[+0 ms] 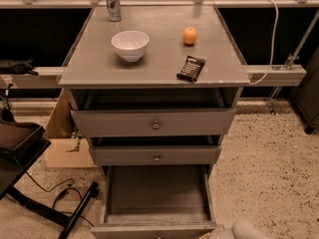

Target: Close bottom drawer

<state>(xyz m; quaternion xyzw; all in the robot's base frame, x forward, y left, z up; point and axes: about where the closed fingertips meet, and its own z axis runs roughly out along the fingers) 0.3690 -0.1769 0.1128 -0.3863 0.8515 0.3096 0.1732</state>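
The bottom drawer (pixel 157 195) of the grey cabinet is pulled far out, and its long shallow box is empty. Its narrow front panel (pixel 154 231) lies at the lower edge of the camera view, with only the top of its knob showing. The mid-width drawer (pixel 155 156) and the wide top drawer (pixel 153 123) above it each stand a little way out. Only a pale rounded part of my gripper (pixel 243 231) shows, at the lower right edge, just right of the bottom drawer's front corner.
On the cabinet top (pixel 154 68) stand a white bowl (pixel 130 44), an orange (pixel 189 35), a dark snack bar (pixel 191 68) and a can (pixel 114 3). A cardboard box (pixel 62 143), a black chair base (pixel 30 183) and cables lie at the left. Speckled floor (pixel 269 173) lies at the right.
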